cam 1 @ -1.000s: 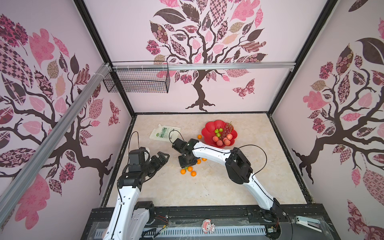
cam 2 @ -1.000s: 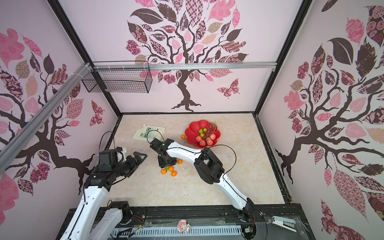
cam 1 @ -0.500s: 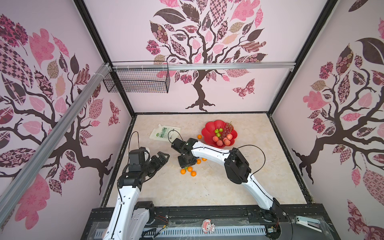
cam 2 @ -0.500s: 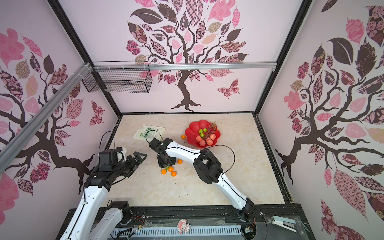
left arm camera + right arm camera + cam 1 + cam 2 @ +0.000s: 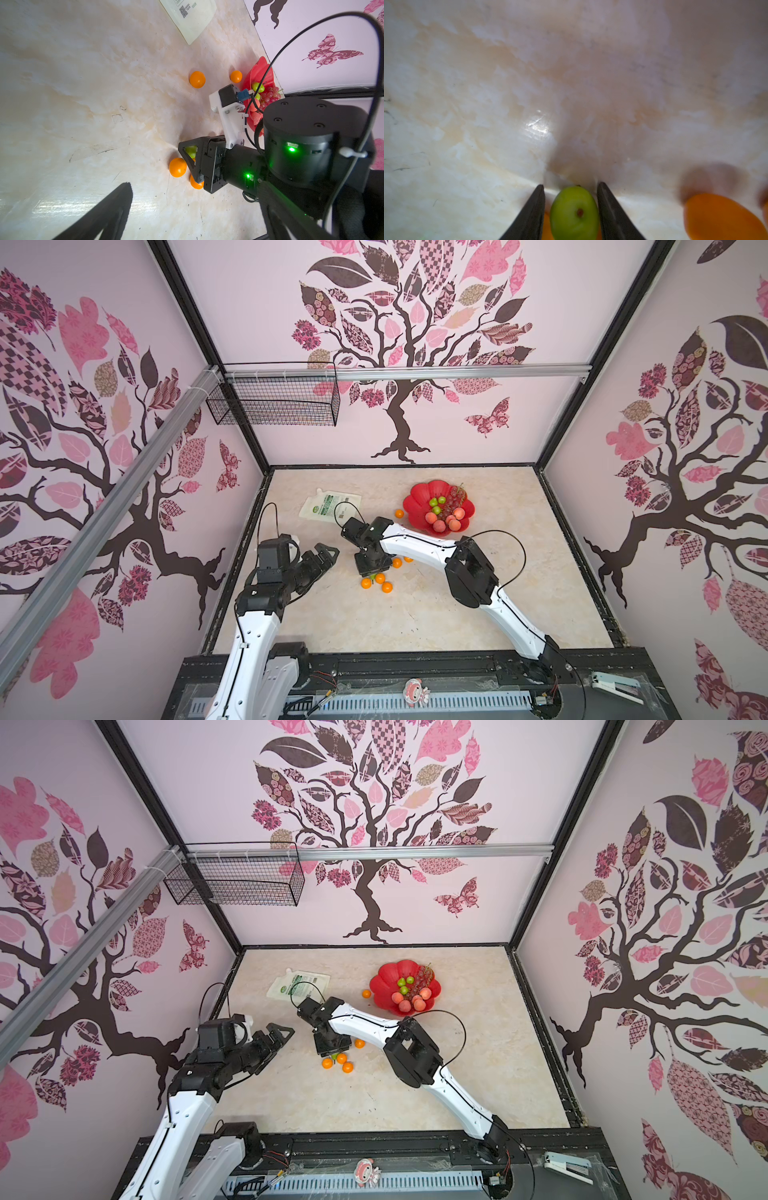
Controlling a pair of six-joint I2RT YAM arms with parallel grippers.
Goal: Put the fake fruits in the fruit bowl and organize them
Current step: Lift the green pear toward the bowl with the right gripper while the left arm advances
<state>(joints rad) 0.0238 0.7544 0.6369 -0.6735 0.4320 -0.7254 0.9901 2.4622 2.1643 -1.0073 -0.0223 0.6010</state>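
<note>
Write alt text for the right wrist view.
A green pear sits between the two black fingers of the right claw, over the marble table; whether they grip it is unclear. A blurred orange fruit lies nearby.

White links (image 5: 415, 540), black joints (image 5: 471, 576), looping black cables (image 5: 505, 534), triangular-fingered black left gripper (image 5: 325, 559)

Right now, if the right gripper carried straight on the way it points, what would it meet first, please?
Most likely the tabletop: the right gripper points down with the green pear between its fingers, tips seemingly near the surface.
</note>
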